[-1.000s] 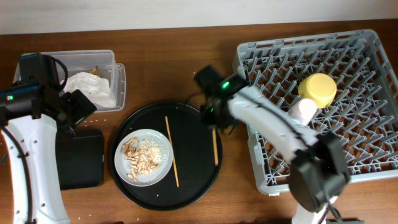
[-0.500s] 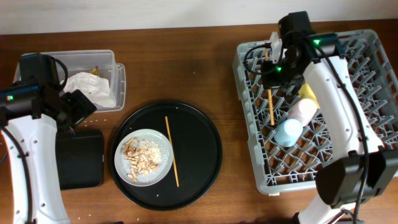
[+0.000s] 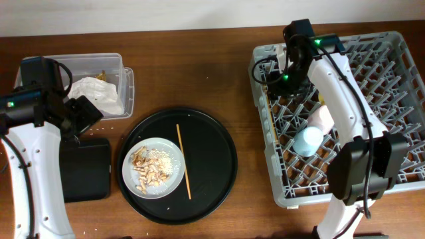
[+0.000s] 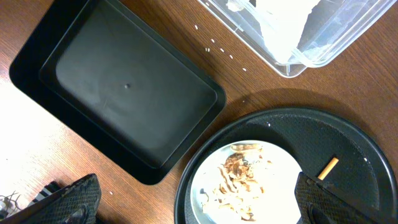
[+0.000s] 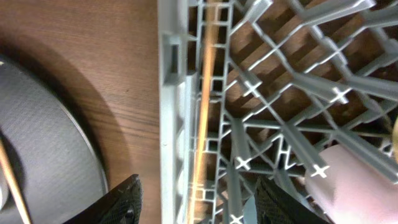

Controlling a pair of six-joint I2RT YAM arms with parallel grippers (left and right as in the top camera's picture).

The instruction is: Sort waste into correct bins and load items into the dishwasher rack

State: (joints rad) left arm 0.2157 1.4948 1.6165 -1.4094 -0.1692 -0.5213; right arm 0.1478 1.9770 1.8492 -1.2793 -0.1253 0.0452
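Observation:
My right gripper (image 3: 281, 79) hovers open over the left edge of the dishwasher rack (image 3: 372, 159). In the right wrist view a blurred wooden chopstick (image 5: 205, 112) lies along the rack's left wall (image 5: 171, 124), loose between the spread fingers (image 5: 118, 202). A pink cup (image 3: 321, 118) and a blue cup (image 3: 307, 141) sit in the rack. The other chopstick (image 3: 183, 161) lies on the round black tray (image 3: 212, 143) beside the grey plate (image 3: 169, 147) of food scraps (image 3: 149, 169). My left gripper (image 3: 86, 111) is open above the shallow black tray (image 4: 124, 87), near the clear box (image 3: 123, 73) holding a white napkin (image 3: 96, 93).
The round black tray (image 5: 43, 143) lies a little left of the rack, with a strip of bare wood between them. The clear box and the shallow black tray (image 3: 85, 169) stand at the table's left side. Crumbs dot the wood by the box (image 4: 221, 46).
My right arm carried one chopstick from the round tray to the rack's left edge and opened; the chopstick now lies in the rack. The left arm has not moved.

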